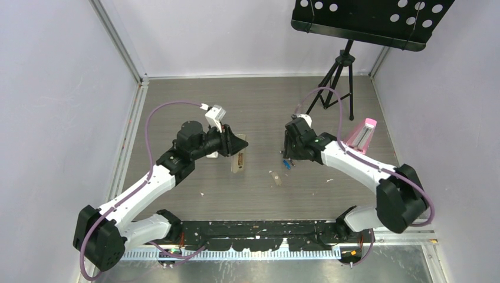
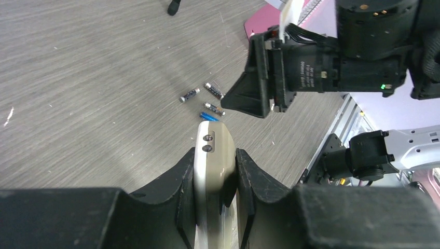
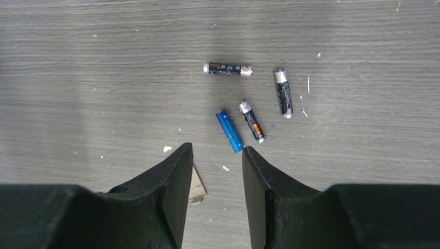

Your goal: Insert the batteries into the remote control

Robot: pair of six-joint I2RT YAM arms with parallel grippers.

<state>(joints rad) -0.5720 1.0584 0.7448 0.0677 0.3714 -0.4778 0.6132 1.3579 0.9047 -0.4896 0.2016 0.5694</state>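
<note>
Four slim cylindrical batteries, three dark with metal ends, one blue, loose on grey wood-grain table just under and in front of right gripper, jaws apart, empty, left gripper clamping smooth glossy remote control, near end sticking out clear of fingers

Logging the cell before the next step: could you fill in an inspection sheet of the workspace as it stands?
Surface: grey wood-grain table, a few white specks.
Job's things: four batteries lie loose on the table, among them a blue one; the remote control is held on edge.
Clutter: pink wedge by the right arm; small tan piece on the table.
Grippers: left gripper shut on the remote control; right gripper open and empty, fingers above the batteries.
Cables: a purple cable loops over each arm.
Surroundings: pale walls; black music stand at the far right corner.
</note>
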